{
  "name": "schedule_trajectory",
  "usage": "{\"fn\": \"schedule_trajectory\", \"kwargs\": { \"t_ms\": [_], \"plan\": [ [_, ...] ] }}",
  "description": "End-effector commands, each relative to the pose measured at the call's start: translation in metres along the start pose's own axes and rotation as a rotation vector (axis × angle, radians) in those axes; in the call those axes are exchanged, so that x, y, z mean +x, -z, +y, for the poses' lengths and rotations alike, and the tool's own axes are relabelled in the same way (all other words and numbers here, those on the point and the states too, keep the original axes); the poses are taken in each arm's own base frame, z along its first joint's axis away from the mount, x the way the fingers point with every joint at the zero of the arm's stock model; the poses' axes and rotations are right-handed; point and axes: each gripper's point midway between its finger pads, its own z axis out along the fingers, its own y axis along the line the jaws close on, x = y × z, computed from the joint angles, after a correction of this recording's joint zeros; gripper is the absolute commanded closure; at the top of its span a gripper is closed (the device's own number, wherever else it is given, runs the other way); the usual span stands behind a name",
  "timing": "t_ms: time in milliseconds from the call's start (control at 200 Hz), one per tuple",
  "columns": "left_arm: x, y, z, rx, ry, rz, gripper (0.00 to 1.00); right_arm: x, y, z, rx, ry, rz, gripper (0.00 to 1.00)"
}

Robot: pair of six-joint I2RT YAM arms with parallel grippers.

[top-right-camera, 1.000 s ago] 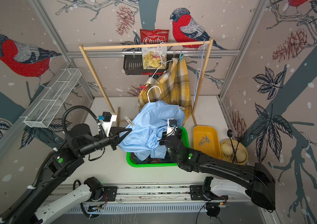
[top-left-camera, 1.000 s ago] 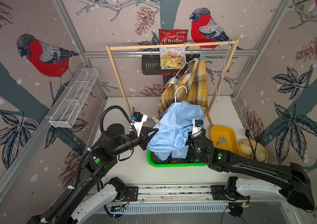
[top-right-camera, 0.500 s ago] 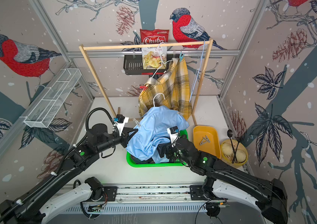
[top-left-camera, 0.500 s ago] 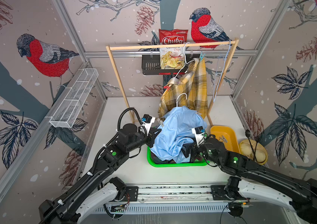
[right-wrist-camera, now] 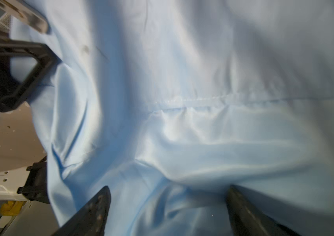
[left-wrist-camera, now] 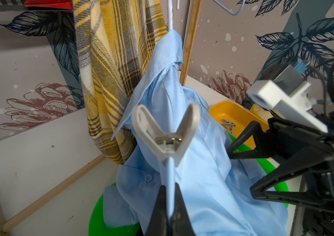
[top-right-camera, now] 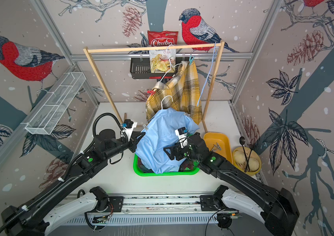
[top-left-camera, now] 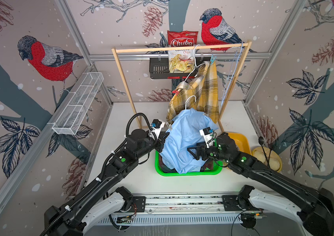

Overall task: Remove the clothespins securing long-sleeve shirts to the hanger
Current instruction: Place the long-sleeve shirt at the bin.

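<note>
A light blue long-sleeve shirt point(top-left-camera: 184, 141) point(top-right-camera: 160, 141) hangs on a white hanger point(top-left-camera: 190, 100) over the green basket point(top-left-camera: 186, 173). My left gripper point(top-left-camera: 164, 136) point(left-wrist-camera: 170, 190) is shut on the hanger's thin arm at the shirt's shoulder. A greyish clothespin point(left-wrist-camera: 167, 132) point(top-left-camera: 168, 125) is clipped on that arm just beyond the fingertips. My right gripper point(top-left-camera: 191, 151) point(right-wrist-camera: 168, 190) is open, its fingers spread against the shirt's cloth. The mustard plaid shirt point(top-left-camera: 201, 92) hangs on the rack with a red clothespin point(top-left-camera: 175, 93) and a light blue one point(top-left-camera: 213, 59).
The wooden rack point(top-left-camera: 180, 49) stands at the back with an empty blue hanger point(top-left-camera: 230, 75). A yellow tray point(top-right-camera: 223, 141) holding loose clothespins point(top-right-camera: 216, 146) sits right of the basket, beside a yellow bowl point(top-right-camera: 245, 159). Dark plaid cloth point(top-left-camera: 208, 165) lies in the basket.
My left gripper carried the hanger and blue shirt down. My right gripper dropped lower on the shirt's front and turned its fingers to the left.
</note>
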Motion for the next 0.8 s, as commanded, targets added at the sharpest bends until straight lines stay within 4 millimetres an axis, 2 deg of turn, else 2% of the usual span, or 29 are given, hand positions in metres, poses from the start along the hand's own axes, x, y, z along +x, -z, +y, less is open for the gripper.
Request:
{"fn": "schedule_trajectory", "kwargs": {
  "t_ms": [0,95,210,265,325,440,570,625,730,795],
  "plan": [
    [-0.035,0.002,-0.003,0.008,-0.068,-0.131,1.00,0.003,-0.028,0.010,-0.107,0.015,0.018,0.24],
    [-0.042,0.002,-0.006,0.024,-0.086,-0.147,1.00,0.018,-0.063,0.000,-0.127,-0.040,0.057,0.28],
    [-0.042,0.001,-0.008,0.037,-0.096,-0.152,1.00,0.022,-0.096,-0.017,-0.110,-0.108,0.041,0.32],
    [-0.039,0.001,-0.008,0.036,-0.093,-0.144,1.00,0.017,-0.104,-0.021,-0.096,-0.126,0.030,0.32],
    [-0.037,0.002,-0.008,0.034,-0.092,-0.139,1.00,0.008,-0.102,-0.021,-0.089,-0.132,0.000,0.29],
    [-0.030,0.007,-0.005,0.012,-0.096,-0.133,1.00,-0.012,-0.078,-0.018,-0.053,-0.102,-0.056,0.18],
    [-0.024,0.009,-0.002,-0.005,-0.110,-0.126,1.00,-0.033,-0.033,-0.018,-0.015,-0.082,-0.093,0.09],
    [-0.024,0.009,-0.001,-0.012,-0.113,-0.127,1.00,-0.038,-0.014,-0.021,0.007,-0.082,-0.102,0.08],
    [-0.025,0.008,-0.002,-0.015,-0.125,-0.127,1.00,-0.056,0.027,-0.034,0.057,-0.124,-0.175,0.05],
    [-0.024,0.006,-0.007,0.002,-0.134,-0.123,1.00,-0.071,0.053,-0.051,0.104,-0.178,-0.277,0.03]
  ]
}}
